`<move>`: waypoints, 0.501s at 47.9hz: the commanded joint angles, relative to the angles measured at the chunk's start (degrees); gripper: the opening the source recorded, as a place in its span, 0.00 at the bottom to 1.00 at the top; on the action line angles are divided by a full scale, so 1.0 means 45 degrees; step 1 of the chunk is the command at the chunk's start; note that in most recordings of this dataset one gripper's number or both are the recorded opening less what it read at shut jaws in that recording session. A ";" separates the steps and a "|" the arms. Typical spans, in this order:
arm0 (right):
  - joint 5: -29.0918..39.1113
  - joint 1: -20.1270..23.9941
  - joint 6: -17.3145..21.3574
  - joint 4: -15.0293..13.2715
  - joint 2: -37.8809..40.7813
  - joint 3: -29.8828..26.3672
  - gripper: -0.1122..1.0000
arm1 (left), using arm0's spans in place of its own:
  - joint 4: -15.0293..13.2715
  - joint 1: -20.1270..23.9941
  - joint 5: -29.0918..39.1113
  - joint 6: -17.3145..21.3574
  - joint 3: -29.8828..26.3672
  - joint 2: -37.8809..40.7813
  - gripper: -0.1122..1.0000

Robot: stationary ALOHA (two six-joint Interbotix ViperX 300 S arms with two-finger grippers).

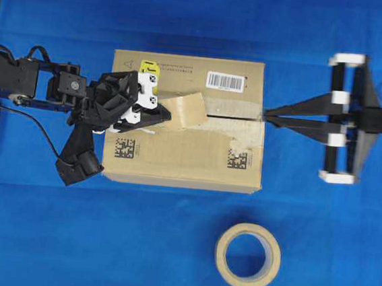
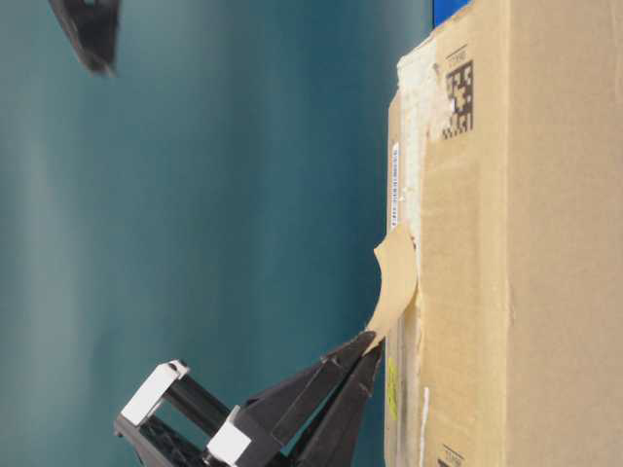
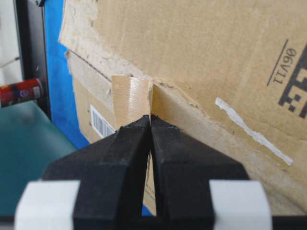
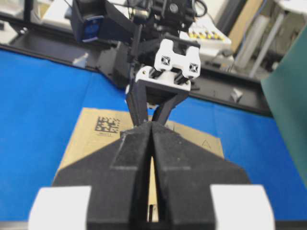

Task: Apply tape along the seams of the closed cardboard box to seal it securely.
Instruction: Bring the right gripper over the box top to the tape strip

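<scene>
blue table [image 1: 33, 236], box [image 1: 182, 162] at frame centre. left gripper [image 1: 165, 115] pinches the tape [image 1: 187, 110] over the seam [image 1: 237, 118]; right gripper [image 1: 269, 117] is closed, empty. next: press tape flat.

Our left gripper [image 1: 161, 115] reached in from the left over the cardboard box [image 1: 175, 162], its fingers [image 3: 136, 143] pressed together on the edge of the tape [image 1: 186, 109]. Our right gripper [image 1: 269, 117] stretched level from the right, fingers [image 4: 134, 148] closed on nothing, tips at the box's right edge.
</scene>
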 commanded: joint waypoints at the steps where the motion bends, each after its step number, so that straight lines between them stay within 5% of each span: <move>1: -0.0254 -0.0137 0.0020 0.0215 0.0547 -0.0723 0.11 | -0.0020 0.0039 0.0000 -0.0059 -0.0156 -0.0078 0.10; 3: -0.0293 -0.0176 0.0020 0.0273 0.0820 -0.0898 0.13 | -0.0020 0.0039 0.0000 -0.0059 -0.0156 -0.0059 0.10; 12: -0.0527 -0.0195 0.0020 0.0352 0.2090 -0.1797 0.58 | -0.0020 0.0039 0.0000 -0.0039 -0.0176 -0.0039 0.10; 24: -0.0352 -0.0488 0.0020 0.0352 0.3125 -0.2500 0.50 | -0.0020 0.0039 0.0000 -0.0039 -0.0156 -0.0039 0.10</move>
